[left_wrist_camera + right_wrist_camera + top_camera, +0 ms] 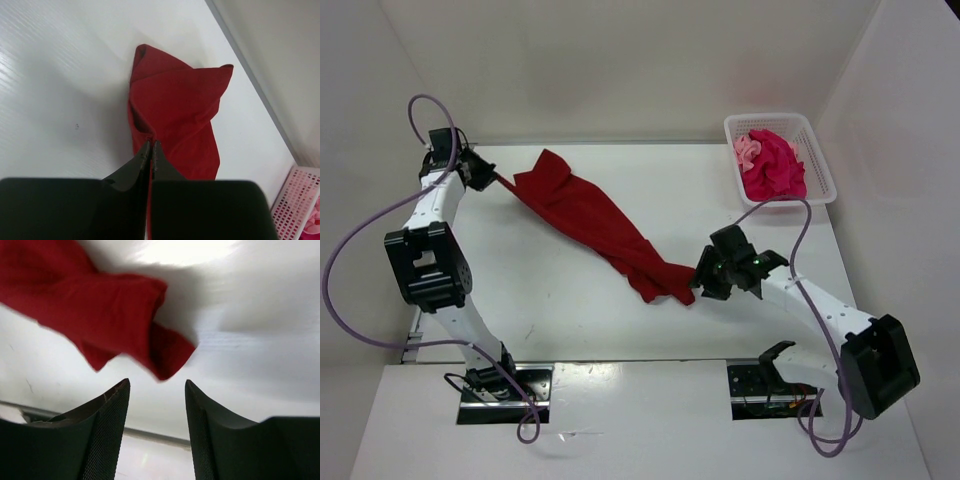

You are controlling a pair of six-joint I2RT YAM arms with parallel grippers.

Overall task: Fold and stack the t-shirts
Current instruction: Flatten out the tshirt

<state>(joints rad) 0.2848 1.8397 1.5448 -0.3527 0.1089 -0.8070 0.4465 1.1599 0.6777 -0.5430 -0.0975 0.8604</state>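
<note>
A dark red t-shirt lies stretched in a twisted band from the far left of the table to its middle. My left gripper is shut on the shirt's far-left end; the wrist view shows the red cloth pinched between the closed fingertips. My right gripper stands open just beside the shirt's near end, with nothing between its fingers. The magenta-pink t-shirt and the light salmon pink t-shirt sit bunched in the basket.
A white mesh basket stands at the far right corner of the table and shows at the lower right of the left wrist view. White walls close in the table on three sides.
</note>
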